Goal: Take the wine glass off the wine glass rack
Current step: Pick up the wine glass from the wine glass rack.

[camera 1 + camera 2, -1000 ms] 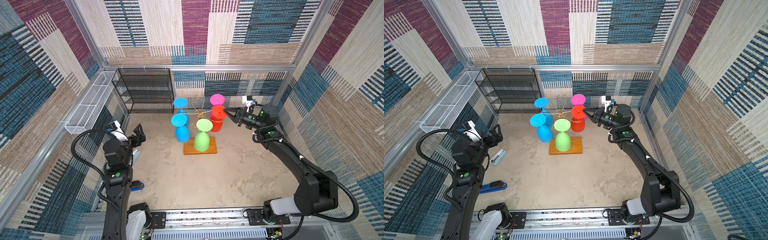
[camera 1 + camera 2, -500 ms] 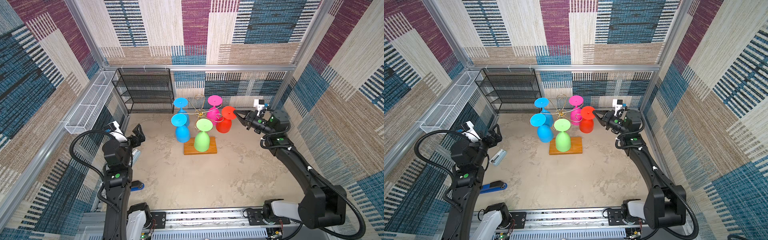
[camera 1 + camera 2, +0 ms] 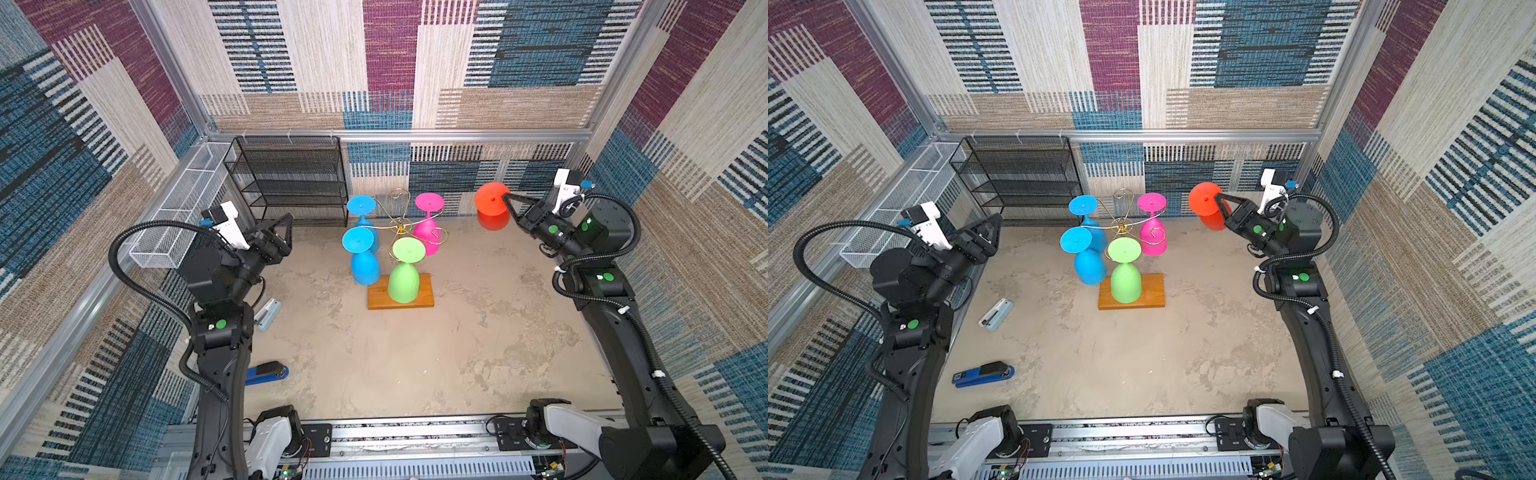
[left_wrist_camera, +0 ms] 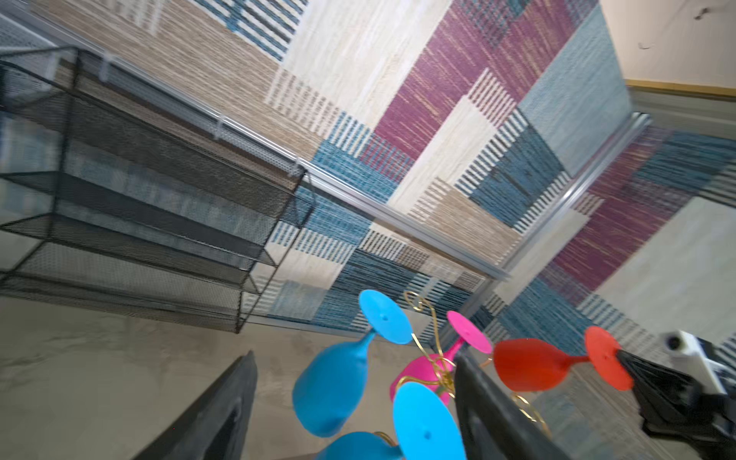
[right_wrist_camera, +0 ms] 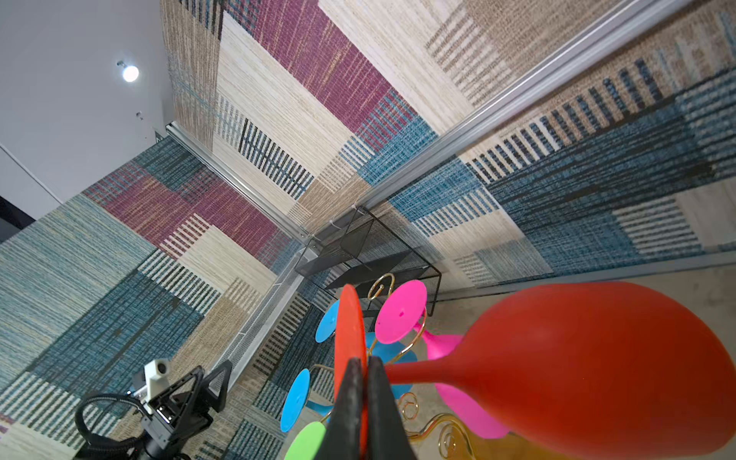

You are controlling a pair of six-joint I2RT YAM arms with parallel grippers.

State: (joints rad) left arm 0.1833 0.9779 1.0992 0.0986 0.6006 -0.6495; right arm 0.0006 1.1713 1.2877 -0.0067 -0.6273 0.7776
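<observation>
The red wine glass (image 3: pixel 491 208) hangs in the air at the back right, clear of the wine glass rack (image 3: pixel 399 226). My right gripper (image 3: pixel 505 198) is shut on the edge of its round foot, and the bowl (image 5: pixel 577 370) hangs below. The rack is gold wire on a wooden base (image 3: pixel 424 297). It holds two blue glasses (image 3: pixel 365 266), a pink one (image 3: pixel 428 232) and a green one (image 3: pixel 403 280), all upside down. My left gripper (image 3: pixel 281 219) hovers left of the rack, open, with nothing between its fingers (image 4: pixel 478 390).
A black mesh shelf unit (image 3: pixel 291 183) stands at the back left, with a white wire basket (image 3: pixel 183 212) on the left wall beside it. A pale blue stapler (image 3: pixel 268 313) and a dark blue stapler (image 3: pixel 266 371) lie on the floor near the left arm.
My right gripper has carried the red wine glass off the rack, to the right and away from it. The left arm has risen.
</observation>
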